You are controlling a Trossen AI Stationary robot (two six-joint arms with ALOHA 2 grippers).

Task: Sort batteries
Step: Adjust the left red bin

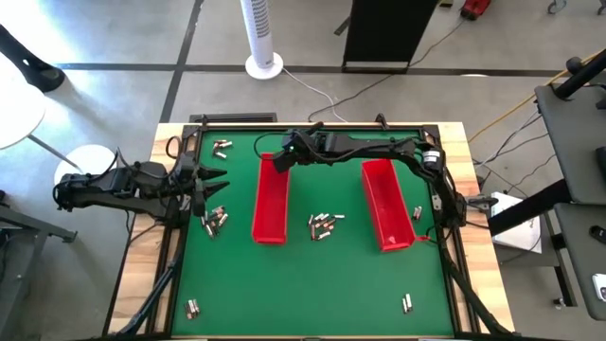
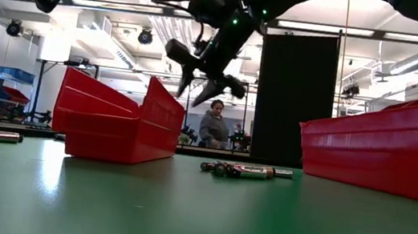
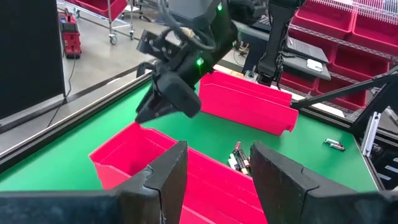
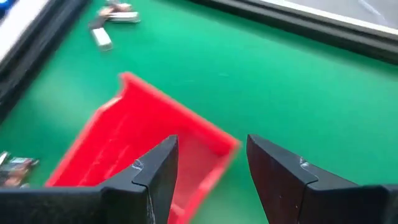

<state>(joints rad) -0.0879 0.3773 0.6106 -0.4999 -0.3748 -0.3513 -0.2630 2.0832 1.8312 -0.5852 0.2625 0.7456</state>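
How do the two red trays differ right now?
The left red tray has the right gripper hovering open over its far end; the right red tray has no gripper above it. The left tray lies nearly square to the table, the right one angled. Both are long, open-topped and red.

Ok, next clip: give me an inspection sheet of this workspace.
Surface: green mat in a black frame on a wooden table.
Job's things: batteries clustered between two red trays, more scattered near the mat's edges and corners.
Clutter: nothing seen.
Grippers: right gripper open and empty above the left tray's far end; left gripper open and empty at the mat's left edge.
Cables: white cable on the floor.
Surroundings: tower fan, a person beyond the table.
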